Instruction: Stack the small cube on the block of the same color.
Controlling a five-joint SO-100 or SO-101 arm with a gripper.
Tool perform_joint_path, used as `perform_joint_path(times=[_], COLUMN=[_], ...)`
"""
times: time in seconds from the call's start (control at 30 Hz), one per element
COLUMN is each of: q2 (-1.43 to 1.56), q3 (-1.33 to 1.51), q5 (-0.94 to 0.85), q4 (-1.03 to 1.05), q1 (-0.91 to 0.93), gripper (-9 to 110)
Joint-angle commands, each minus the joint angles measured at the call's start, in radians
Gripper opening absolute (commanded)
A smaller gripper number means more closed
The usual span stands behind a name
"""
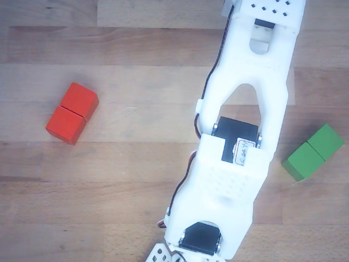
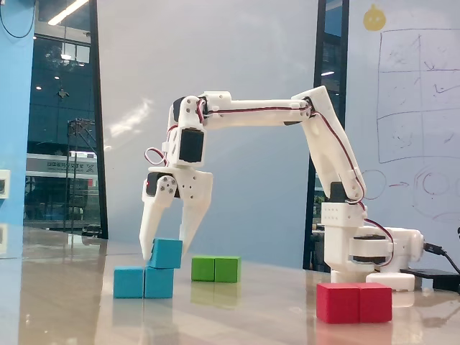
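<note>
The hand [image 2: 167,253] grips the small cube [image 2: 166,254] between its fingers. The cube sits on the blue block's [image 2: 143,282] right half.

Red block [image 2: 354,302]: two-cube oblong, lower right of the fixed view; left of centre in the other view [image 1: 72,113], lying diagonally.
Green block [image 2: 215,269]: two-cube oblong, centre of the fixed view, farther back; right edge in the other view [image 1: 313,152].
Table [image 2: 251,316]: glossy, reflective wood surface.
Whiteboard [image 2: 417,108]: upper right, faint drawn diagrams.
</note>
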Motion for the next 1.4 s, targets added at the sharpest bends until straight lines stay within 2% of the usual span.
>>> perform_joint_path(times=[0.0, 1.13, 1.23, 1.37], q2=[0.021, -0.011, -0.011, -0.011], q3=[-0.109, -0.098, -0.095, -0.095], q5=[-0.005, -0.006, -0.008, -0.003], q4=[0.003, -0.054, -0.017, 0.034], q1=[0.012, 0.009, 0.005, 0.003], gripper=[15, 16, 18, 28])
